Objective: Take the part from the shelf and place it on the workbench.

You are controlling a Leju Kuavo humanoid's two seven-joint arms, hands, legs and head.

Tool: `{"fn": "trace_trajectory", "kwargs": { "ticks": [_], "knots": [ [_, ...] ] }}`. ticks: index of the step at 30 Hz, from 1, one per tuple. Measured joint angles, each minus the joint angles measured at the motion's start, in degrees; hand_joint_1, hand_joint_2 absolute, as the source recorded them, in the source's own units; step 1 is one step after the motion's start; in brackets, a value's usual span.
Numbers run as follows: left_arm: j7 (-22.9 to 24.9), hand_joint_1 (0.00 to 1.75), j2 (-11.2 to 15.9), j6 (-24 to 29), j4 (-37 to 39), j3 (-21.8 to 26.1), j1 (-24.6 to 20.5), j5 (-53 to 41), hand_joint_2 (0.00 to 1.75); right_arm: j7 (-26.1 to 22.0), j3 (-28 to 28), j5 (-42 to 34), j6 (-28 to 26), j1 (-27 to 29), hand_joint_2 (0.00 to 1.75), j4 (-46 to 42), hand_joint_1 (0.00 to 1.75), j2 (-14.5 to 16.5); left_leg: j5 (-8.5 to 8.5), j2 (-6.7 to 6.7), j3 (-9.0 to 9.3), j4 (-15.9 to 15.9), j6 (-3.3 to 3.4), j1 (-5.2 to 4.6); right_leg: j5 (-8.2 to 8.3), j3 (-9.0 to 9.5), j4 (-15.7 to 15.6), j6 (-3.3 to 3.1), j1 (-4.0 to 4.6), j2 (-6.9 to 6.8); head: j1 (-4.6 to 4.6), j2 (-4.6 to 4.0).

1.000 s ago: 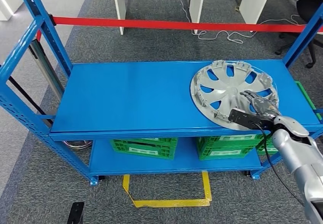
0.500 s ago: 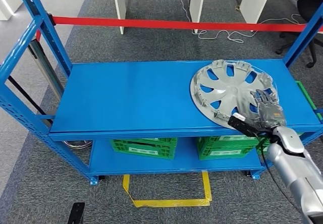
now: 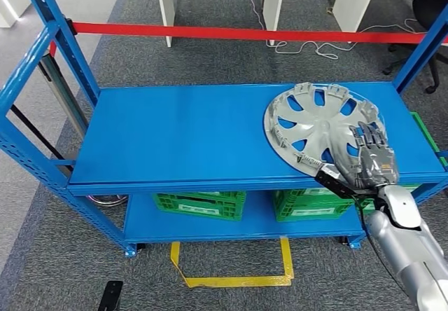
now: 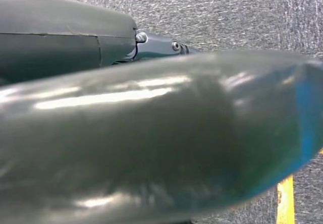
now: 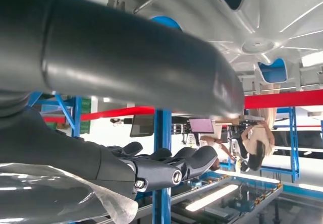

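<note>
A silver hubcap (image 3: 317,118) lies flat at the right end of the blue shelf's top deck (image 3: 185,136). My right hand (image 3: 372,160) is over its near right rim, back up, fingers spread and pointing away, thumb reaching left along the front rim. In the right wrist view the thumb (image 5: 133,57) lies close to the hubcap (image 5: 266,17). The dark fingers (image 5: 171,168) stand apart from the thumb, and only background shows between them. My left hand (image 4: 152,133) hangs over grey carpet, a dark finger stretched straight and nothing in it.
Green crates (image 3: 201,204) (image 3: 311,202) stand on the lower deck. Blue uprights (image 3: 52,38) (image 3: 417,52) frame both ends of the shelf. Red barrier tape (image 3: 238,34) runs behind it, with white table legs (image 3: 274,3) beyond. Yellow floor marking (image 3: 232,281) lies in front.
My right hand has drawn back toward the hubcap's near right rim and turned back-up, and its fingers have spread flat. The hubcap has not moved.
</note>
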Motion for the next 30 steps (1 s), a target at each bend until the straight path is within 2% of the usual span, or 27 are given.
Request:
{"fn": "trace_trajectory", "kwargs": {
  "ticks": [6,10,14,30],
  "knots": [
    [0.11,0.0,-0.03,-0.82,0.02,-0.77,-0.04,-1.2,0.0,-1.84,-1.35,1.27,0.29,1.87,0.0,-2.06,0.0,0.31,0.0,0.0,-0.03,0.0,0.0,0.0,0.0,-0.04,0.0,0.0,0.0,0.0,0.0,0.0],
    [0.88,0.0,-0.21,-1.87,0.02,-1.58,-0.15,-2.19,0.0,-5.02,-1.63,0.54,2.61,2.69,0.0,-2.2,0.0,0.46,0.0,0.0,-0.05,0.0,0.0,0.0,0.0,-0.06,0.0,0.0,0.0,0.0,0.01,0.0],
    [0.96,0.0,-0.44,-2.19,0.02,-2.38,-0.22,-2.76,0.0,-6.09,-1.68,0.29,3.66,3.34,1.75,-2.2,0.0,0.55,0.0,0.0,-0.09,0.0,0.0,0.0,0.0,-0.09,0.0,0.0,0.0,0.01,0.01,0.0],
    [0.89,0.0,-0.45,-1.83,0.02,-2.58,-0.23,-2.22,0.0,-5.86,-2.16,0.82,3.73,4.31,1.75,-1.41,0.0,0.55,0.0,0.0,-0.12,0.0,0.0,0.0,0.0,-0.15,0.0,0.0,0.0,0.01,0.0,0.0]
  ]
}}
